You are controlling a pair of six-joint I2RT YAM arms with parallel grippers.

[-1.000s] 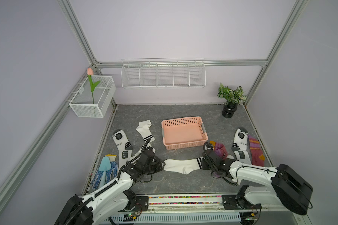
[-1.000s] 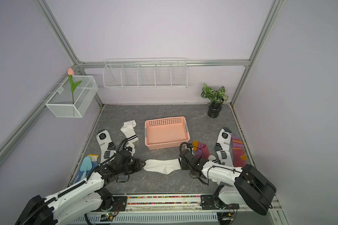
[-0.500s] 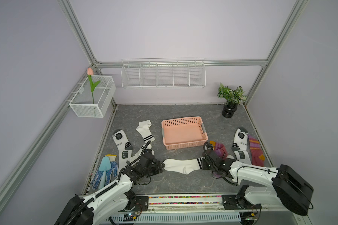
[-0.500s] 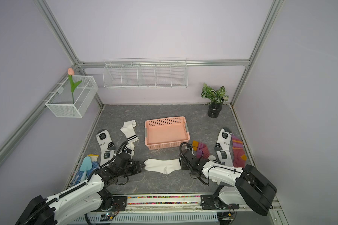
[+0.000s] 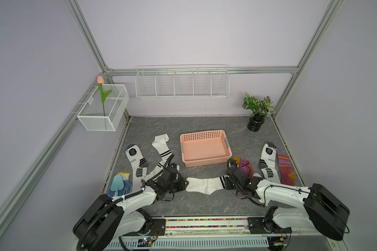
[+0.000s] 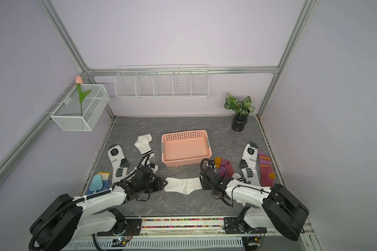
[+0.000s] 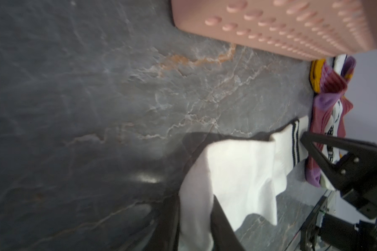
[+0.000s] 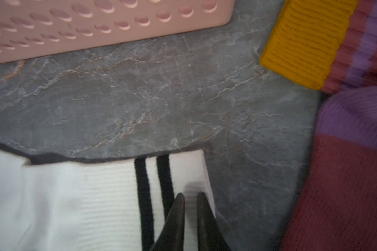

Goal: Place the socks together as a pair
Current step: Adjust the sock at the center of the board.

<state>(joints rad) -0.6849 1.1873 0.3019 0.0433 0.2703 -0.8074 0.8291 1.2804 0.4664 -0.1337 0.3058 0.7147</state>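
Observation:
A white sock with two black cuff stripes (image 5: pixel 205 185) (image 6: pixel 183 185) lies stretched across the front middle of the table, seen in both top views. My left gripper (image 5: pixel 183 184) (image 7: pixel 196 228) is closing on its toe end, with white fabric between the dark fingers. My right gripper (image 5: pixel 226 183) (image 8: pixel 191 197) is shut on its cuff (image 8: pixel 194 173), just past the stripes. More socks lie around: white striped ones (image 5: pixel 161 145), sports-marked ones (image 5: pixel 136 160) (image 5: pixel 268 158) and maroon striped ones (image 5: pixel 245 167) (image 5: pixel 284 167).
A pink perforated basket (image 5: pixel 202 133) stands behind the held sock. A blue glove with a light blue trowel (image 5: pixel 119 184) lies at the front left. A potted plant (image 5: pixel 257 113) stands at the back right corner. Wire racks hang on the walls.
My left gripper's jaws narrowed and are still closing on the white sock's toe. The right gripper has kept its hold on the cuff and has not moved.

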